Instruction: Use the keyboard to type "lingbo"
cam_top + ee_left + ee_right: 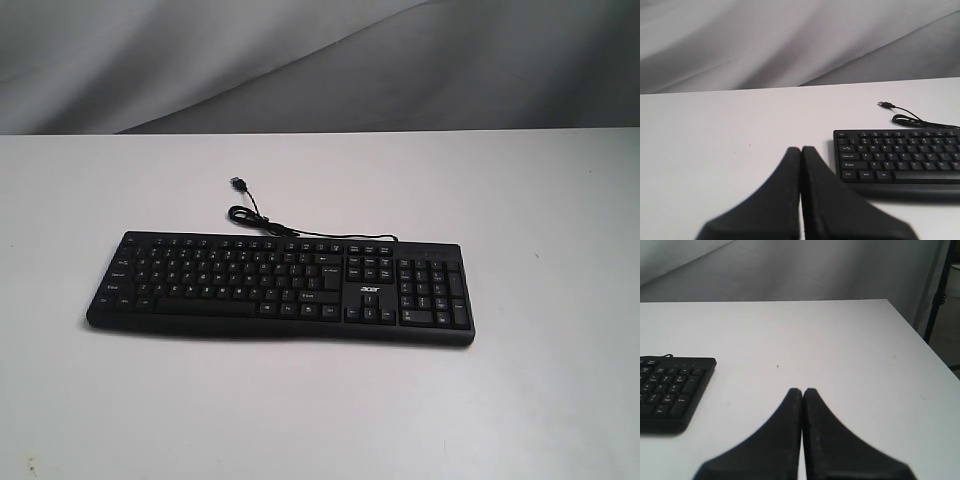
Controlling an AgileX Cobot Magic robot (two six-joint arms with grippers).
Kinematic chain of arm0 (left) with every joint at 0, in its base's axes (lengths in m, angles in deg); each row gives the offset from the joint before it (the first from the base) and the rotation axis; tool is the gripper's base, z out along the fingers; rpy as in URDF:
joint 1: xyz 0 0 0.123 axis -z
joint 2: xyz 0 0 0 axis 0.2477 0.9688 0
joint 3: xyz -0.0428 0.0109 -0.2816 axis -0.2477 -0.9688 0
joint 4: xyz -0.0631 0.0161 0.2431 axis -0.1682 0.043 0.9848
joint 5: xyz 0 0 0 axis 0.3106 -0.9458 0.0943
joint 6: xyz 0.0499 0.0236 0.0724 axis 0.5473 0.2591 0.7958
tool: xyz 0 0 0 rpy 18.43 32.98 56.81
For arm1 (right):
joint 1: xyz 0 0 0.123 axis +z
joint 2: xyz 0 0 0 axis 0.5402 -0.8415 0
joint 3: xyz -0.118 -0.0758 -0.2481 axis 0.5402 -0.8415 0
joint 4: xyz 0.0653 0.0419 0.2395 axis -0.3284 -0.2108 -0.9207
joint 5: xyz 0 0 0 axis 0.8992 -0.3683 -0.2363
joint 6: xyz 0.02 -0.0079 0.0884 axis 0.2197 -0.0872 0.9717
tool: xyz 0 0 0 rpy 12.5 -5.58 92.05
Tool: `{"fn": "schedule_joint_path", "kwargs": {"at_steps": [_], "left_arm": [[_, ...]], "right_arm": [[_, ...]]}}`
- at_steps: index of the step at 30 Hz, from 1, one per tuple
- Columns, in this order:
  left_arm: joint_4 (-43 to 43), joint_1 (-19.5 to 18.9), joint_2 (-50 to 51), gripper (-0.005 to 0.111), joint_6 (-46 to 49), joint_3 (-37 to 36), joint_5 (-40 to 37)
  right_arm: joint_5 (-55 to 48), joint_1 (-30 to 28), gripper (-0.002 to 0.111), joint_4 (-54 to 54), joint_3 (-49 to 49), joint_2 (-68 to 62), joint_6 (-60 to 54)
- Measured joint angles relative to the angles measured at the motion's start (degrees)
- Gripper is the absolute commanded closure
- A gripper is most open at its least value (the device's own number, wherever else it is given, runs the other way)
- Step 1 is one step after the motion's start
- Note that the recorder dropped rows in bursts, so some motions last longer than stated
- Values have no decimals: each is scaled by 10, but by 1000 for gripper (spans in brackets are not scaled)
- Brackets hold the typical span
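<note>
Keyboard lies flat at the middle of the white table, its cable curling off the far side. It looks stiff but light and likely to slide, so it should need no grasp, only straight-down key presses. Left gripper and right gripper hover clear of it, each with its fingers pressed together.

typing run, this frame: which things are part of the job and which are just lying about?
Job: keyboard; left gripper, shut; right gripper, shut.

Just there: white table; USB cable, plug loose on the table behind the keyboard; grey backdrop cloth; dark stand past the table edge.
</note>
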State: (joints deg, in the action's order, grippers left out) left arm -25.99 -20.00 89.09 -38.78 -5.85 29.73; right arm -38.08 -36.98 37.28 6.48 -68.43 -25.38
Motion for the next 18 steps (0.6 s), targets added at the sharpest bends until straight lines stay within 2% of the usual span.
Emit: {"fn": "schedule_joint_path", "kwargs": {"at_steps": [15,18], "left_arm": [[0,0,0,106,0,0,0],[0,-12,11,106,0,0,0]], "right_arm": [[0,0,108,0,0,0,0],[0,0,108,0,0,0,0]]}}
